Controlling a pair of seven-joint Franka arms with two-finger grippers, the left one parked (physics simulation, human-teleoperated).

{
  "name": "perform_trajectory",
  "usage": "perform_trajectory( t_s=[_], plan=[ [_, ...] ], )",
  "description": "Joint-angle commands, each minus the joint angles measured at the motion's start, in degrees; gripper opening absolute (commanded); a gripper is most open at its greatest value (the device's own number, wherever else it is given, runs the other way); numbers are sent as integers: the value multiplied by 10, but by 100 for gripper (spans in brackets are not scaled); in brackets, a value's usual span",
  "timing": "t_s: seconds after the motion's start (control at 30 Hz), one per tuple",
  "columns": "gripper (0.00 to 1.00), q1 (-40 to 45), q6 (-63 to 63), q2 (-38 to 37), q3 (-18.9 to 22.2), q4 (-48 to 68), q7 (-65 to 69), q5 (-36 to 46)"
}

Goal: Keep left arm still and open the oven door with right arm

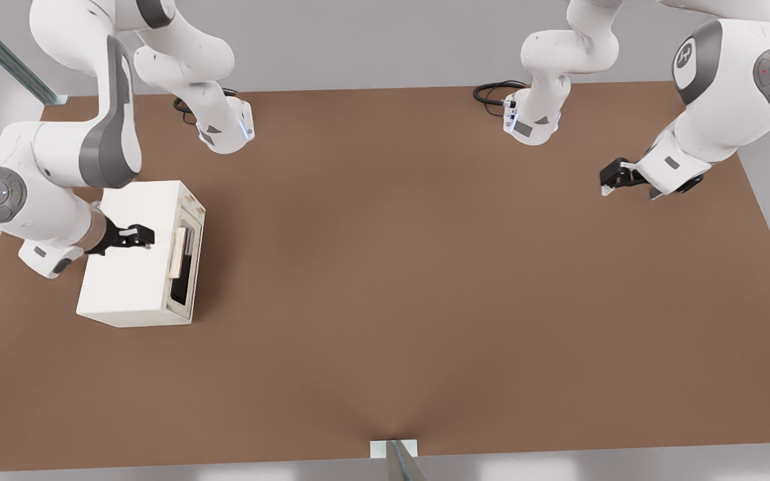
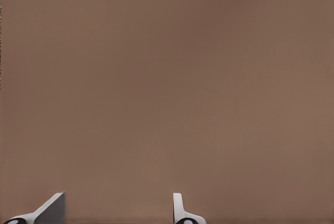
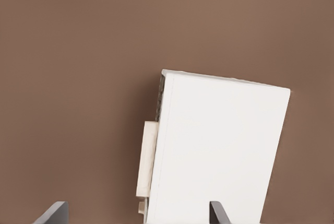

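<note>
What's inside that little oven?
Little shows. The door is shut on the oven, and its window is only a dark pane behind the handle, so any contents are hidden. The tool hovers open above the oven's top.

Brown table — black cables at rear

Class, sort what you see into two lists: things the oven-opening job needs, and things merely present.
Needed for the job:
oven door
door handle
right arm's hand, open, above the oven top

Merely present:
oven body
brown table
black cables
</note>
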State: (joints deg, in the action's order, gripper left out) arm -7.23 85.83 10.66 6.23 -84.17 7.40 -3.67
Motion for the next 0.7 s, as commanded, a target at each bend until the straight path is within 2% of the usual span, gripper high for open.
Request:
perform_trajectory(
  t_s=[0.0, 0.07, 0.1, 0.13, 0.17, 0.2, 0.23, 0.3, 0.33, 0.43, 0.53, 0.67],
  plan=[
    [100, 0, 18, -4, 0, 0, 30, -5],
    [100, 6, 18, 6, 0, -9, 31, -9],
    [100, 6, 13, 37, -1, -25, 30, -7],
    [53, 4, 10, 88, -1, -17, 16, -6],
    [21, -22, -4, 136, 0, 13, -12, -41],
    [21, -75, -24, 214, 1, 69, -62, -211],
    [21, -95, -29, 241, 1, 71, -179, -249],
    [21, -124, -33, 244, 1, 74, -235, -255],
    [21, -138, -38, 244, -1, 66, -238, -295],
    [21, -140, -44, 243, -1, 66, -243, -296],
    [21, -147, -58, 247, -2, 39, -338, -289],
    [21, -154, -64, 255, -2, 39, -345, -289]
  ],
)
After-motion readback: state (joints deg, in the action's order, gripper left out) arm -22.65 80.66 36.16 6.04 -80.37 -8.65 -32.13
